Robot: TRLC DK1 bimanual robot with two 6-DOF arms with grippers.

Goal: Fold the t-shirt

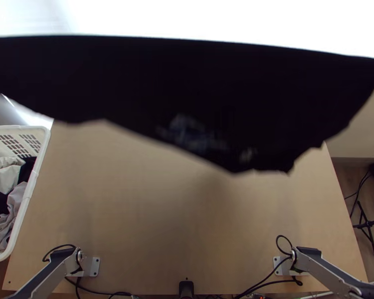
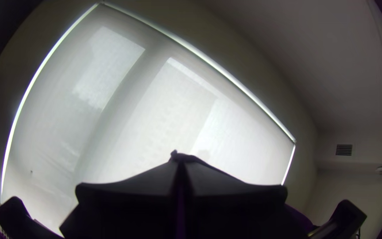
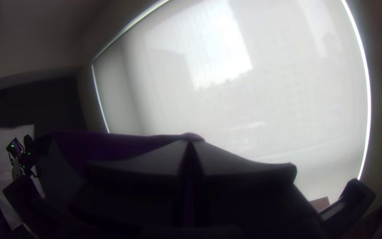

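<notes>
I've a white basket (image 1: 41, 164) w/ clothes (image 1: 3, 174) by table (image 1: 137, 209), L side. My L gripper (image 2: 180, 164) pinches black T-shirt (image 1: 137, 79), hung wide above table; my R gripper (image 3: 191, 148) clamps it too.

A light wooden table (image 1: 127, 199) spans the middle and lower frame. One pale mounting plate (image 1: 94, 266) sits at lower left, another plate (image 1: 278, 266) at lower right, with black cables (image 1: 274, 282) lying near them.
</notes>
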